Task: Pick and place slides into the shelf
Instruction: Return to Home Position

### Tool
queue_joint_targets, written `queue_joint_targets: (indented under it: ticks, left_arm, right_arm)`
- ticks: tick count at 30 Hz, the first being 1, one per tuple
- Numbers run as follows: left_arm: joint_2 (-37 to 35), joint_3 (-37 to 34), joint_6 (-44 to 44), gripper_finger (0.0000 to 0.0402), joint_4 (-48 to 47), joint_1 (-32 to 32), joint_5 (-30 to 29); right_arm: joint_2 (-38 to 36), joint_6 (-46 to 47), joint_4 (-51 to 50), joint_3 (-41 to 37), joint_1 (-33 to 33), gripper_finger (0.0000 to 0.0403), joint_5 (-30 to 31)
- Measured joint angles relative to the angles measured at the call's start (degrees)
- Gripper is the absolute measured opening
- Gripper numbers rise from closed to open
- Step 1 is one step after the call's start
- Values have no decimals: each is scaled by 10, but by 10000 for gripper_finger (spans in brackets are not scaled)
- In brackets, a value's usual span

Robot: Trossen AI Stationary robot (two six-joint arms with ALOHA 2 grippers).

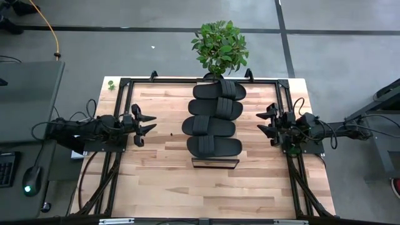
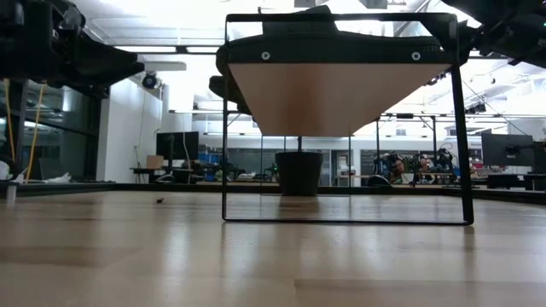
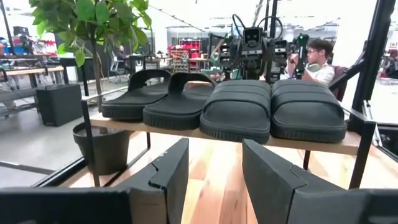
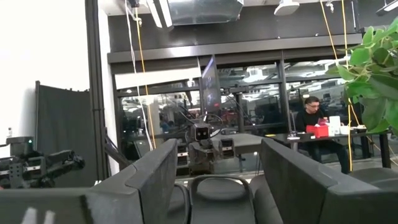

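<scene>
Several black slides [image 1: 214, 119] lie side by side, soles down, in a row on the shelf [image 1: 214, 163], which stands raised on thin black legs at the table's middle. The low view shows the shelf's pale underside [image 2: 333, 94] with the slides [image 2: 333, 30] on top. My left gripper [image 1: 150, 122] waits open at the table's left, pointing level at the row [image 3: 249, 112]. At the table's right, my right gripper [image 1: 261, 124] is also open, tipped slightly upward. Neither has anything between its fingers.
A potted plant [image 1: 220, 47] stands at the far edge behind the shelf. Black frame rails [image 1: 119, 106] run along both table sides beside the arms. Bare wood lies in front of the shelf [image 1: 206, 194]. A person [image 3: 317, 59] sits in the room beyond.
</scene>
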Motion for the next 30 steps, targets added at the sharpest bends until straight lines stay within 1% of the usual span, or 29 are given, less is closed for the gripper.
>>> queue_joint_targets:
  ticks: [9, 15, 19, 22, 30]
  left_arm:
    - [0, 0, 3, 134, -12, 0, 2]
    - [0, 0, 30, 134, -14, 0, 41]
    - [7, 1, 35, 134, -16, 0, 48]
    - [15, 1, 36, 134, -16, 0, 48]
    - [33, 1, 42, 134, -16, 0, 42]
  right_arm:
    - [0, 0, -2, 0, 0, 222, 0]
    - [0, 4, -5, 0, 0, 222, 1]
    - [0, 5, -20, 0, 0, 222, 1]
    - [0, 4, -45, 0, 0, 222, 1]
    - [0, -10, -156, 0, 0, 222, 1]
